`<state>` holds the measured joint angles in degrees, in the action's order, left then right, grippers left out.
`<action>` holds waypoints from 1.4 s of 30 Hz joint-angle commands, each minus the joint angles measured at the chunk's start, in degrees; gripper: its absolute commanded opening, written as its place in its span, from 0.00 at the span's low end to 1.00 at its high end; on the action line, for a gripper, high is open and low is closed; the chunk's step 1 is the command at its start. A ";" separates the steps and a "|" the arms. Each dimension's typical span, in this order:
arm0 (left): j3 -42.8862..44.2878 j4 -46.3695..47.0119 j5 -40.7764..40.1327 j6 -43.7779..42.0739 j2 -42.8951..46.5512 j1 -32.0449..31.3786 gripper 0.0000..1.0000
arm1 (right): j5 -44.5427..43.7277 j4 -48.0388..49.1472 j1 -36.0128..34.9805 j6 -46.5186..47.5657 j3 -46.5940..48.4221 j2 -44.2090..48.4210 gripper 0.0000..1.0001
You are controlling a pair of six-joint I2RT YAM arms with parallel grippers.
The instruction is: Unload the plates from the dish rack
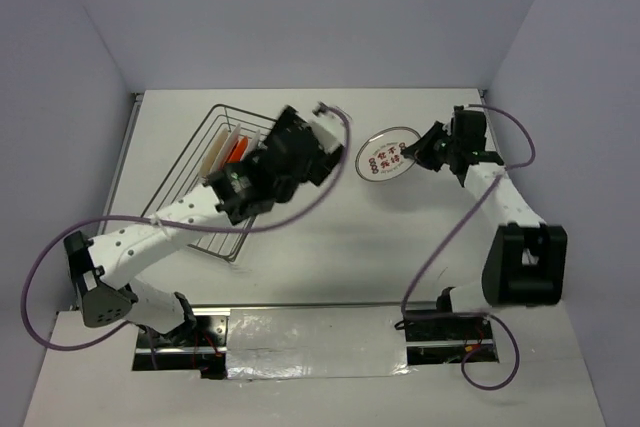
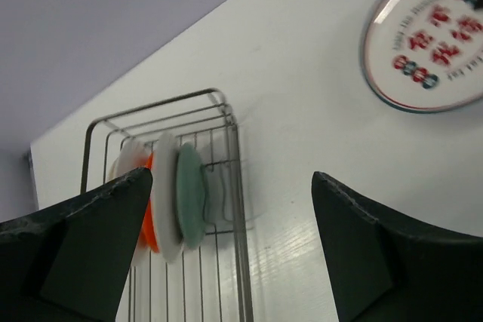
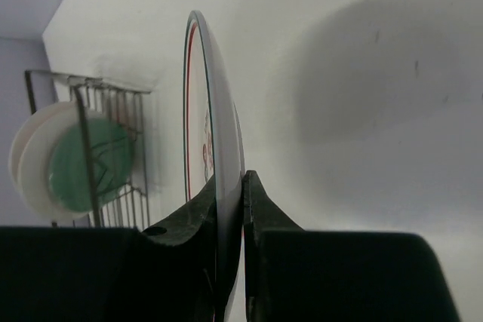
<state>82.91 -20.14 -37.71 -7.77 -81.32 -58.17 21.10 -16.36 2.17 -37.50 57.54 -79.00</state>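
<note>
The silver wire dish rack [image 1: 190, 172] stands at the left. Several plates stand upright in it: cream-white [image 2: 128, 157], orange [image 2: 149, 228], white [image 2: 166, 194] and teal [image 2: 192, 194]. My left gripper [image 1: 318, 142] is open and empty, just to the right of the rack's far end [image 2: 232, 209]. My right gripper [image 1: 428, 152] is shut on the rim of a white plate with red and dark marks and a grey-green ring [image 1: 386, 154]. That plate shows edge-on between the fingers in the right wrist view [image 3: 215, 133]. I cannot tell whether it touches the table.
The white table [image 1: 340, 237] is bounded by purple walls at the back and sides. A shiny foil strip [image 1: 310, 342] lies along the near edge by the arm bases. The rack [image 3: 87, 133] also shows in the right wrist view, far left.
</note>
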 commanded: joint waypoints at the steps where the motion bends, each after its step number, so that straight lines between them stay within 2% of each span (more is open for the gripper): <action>1: 10.99 -16.74 3.77 22.85 -0.06 8.23 1.00 | 5.78 21.79 2.65 1.03 -0.24 -10.79 0.00; 2: 13.30 -22.25 3.79 24.11 -1.55 10.69 0.99 | 6.40 23.46 3.27 0.50 0.46 -13.35 0.00; 4: 18.83 -26.77 3.09 25.43 -2.96 12.72 1.00 | 4.22 21.73 3.19 1.37 4.41 -19.77 0.00; 5: 20.25 -30.79 3.26 26.05 -4.27 13.78 1.00 | 3.51 18.85 3.27 2.68 5.99 -21.79 0.04; 7: 22.03 -32.94 7.55 26.75 -4.99 17.02 1.00 | 2.10 16.37 3.54 4.26 11.18 -27.85 0.10; 8: 21.51 -33.12 9.48 26.49 -5.25 18.08 0.99 | 2.01 12.10 3.80 5.49 14.76 -29.79 0.20; 10: 17.82 -31.55 12.39 25.18 -4.64 19.67 0.99 | -0.77 6.81 3.89 6.20 18.38 -34.26 0.49; 11: 16.59 -30.67 12.75 24.91 -3.94 20.20 1.00 | -2.37 1.21 3.72 6.73 21.18 -35.07 0.62; 12: 14.40 -29.09 13.36 24.39 -3.76 20.90 1.00 | -4.30 -1.45 3.37 6.65 22.08 -35.34 0.66; 13: 13.60 -28.56 14.93 24.29 -3.76 22.56 0.99 | -13.45 -5.48 2.75 6.12 23.48 -35.43 0.69; 14: 13.07 -28.12 16.17 24.38 -4.28 23.71 0.99 | -18.15 -15.36 2.23 4.73 27.15 -35.52 0.76; 15: 12.02 -26.98 17.49 24.03 -4.72 24.76 0.99 | -21.51 -19.63 1.00 4.54 28.58 -35.43 0.92; 16: 11.49 -26.36 18.46 23.86 -5.16 26.86 0.99 | -29.37 -23.33 0.29 3.75 29.90 -34.91 1.00; 17: 10.87 -25.66 20.29 22.90 -6.21 27.84 1.00 | -32.41 -30.24 -0.32 1.48 31.39 -34.12 1.00; 18: 10.78 -24.52 21.09 22.28 -6.74 28.55 0.99 | -34.01 -32.14 -1.03 0.68 30.71 -32.72 1.00; 19: 10.95 -24.07 21.62 21.84 -8.23 29.42 0.98 | -33.59 -32.07 -1.38 0.41 28.96 -27.23 1.00; 22: 12.44 -23.45 21.72 20.25 -11.48 30.31 0.91 | -30.26 -22.97 -3.65 1.71 18.60 -16.22 1.00; 23: 13.32 -23.45 21.98 19.47 -12.28 30.48 0.83 | -28.16 -22.23 -4.19 1.90 15.27 -10.53 1.00; 26: 13.68 -22.67 21.99 18.06 -14.92 31.28 0.72 | -25.50 -23.01 -6.65 4.18 14.18 -4.95 1.00; 33: 9.81 -19.41 25.66 18.32 -16.59 35.67 0.68 | -25.59 -26.97 -12.98 7.00 13.04 0.50 1.00; 37: 8.23 -18.27 26.55 18.32 -16.77 35.85 0.61 | -25.76 -27.06 -14.83 6.91 11.02 2.36 1.00; 42: 9.45 -19.67 26.02 18.14 -16.33 36.02 0.62 | -26.46 -27.32 -16.15 6.21 10.40 2.62 1.00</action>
<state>90.74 -40.47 -12.86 10.66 -98.19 -22.15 -4.14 -43.22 -13.06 -31.59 68.12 -79.07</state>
